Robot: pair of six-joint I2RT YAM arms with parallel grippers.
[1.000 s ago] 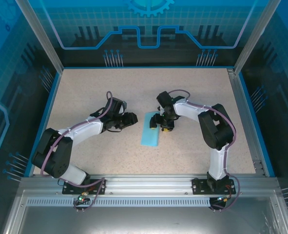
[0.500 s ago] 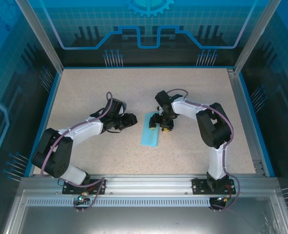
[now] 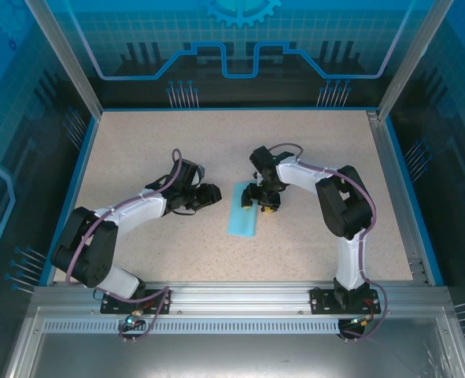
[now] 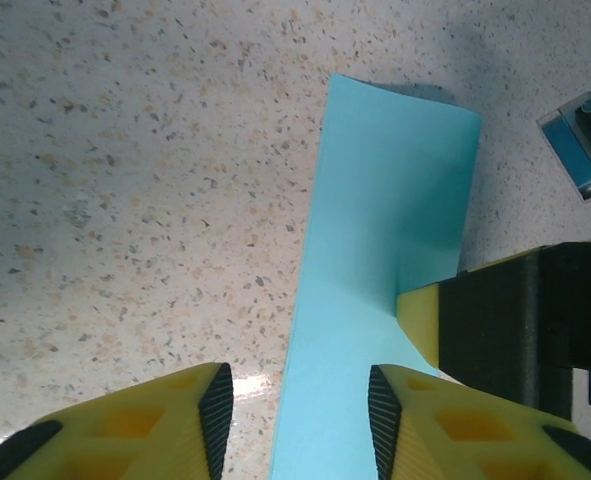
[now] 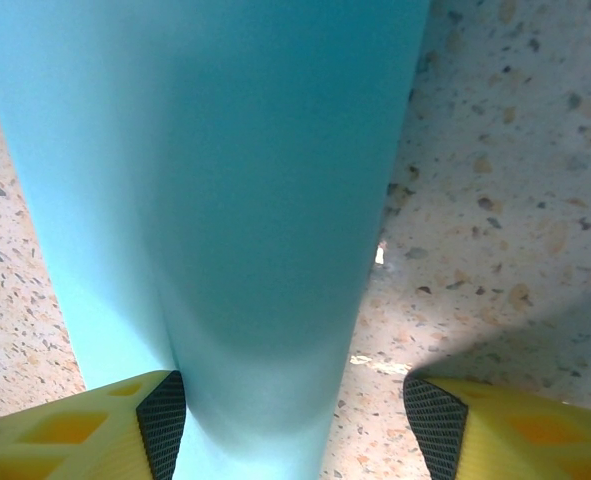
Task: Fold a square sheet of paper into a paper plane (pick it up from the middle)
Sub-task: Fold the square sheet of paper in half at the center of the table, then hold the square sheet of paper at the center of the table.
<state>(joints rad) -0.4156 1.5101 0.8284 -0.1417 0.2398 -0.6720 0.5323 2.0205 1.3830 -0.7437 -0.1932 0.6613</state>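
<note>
Creasing stage, by judgement: thin light-blue paper sheet [image 3: 242,216], folded into a narrow strip, lies on the speckled table [image 3: 138,142]. Right gripper [image 5: 295,420] straddles its far end, jaws apart; left gripper [image 4: 300,410], likewise spread and empty, alongside. Next: press the fold.

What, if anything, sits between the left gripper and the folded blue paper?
Nothing visible. Only bare table lies between the left gripper and the paper. The right gripper straddles the paper, outside that path.
</note>
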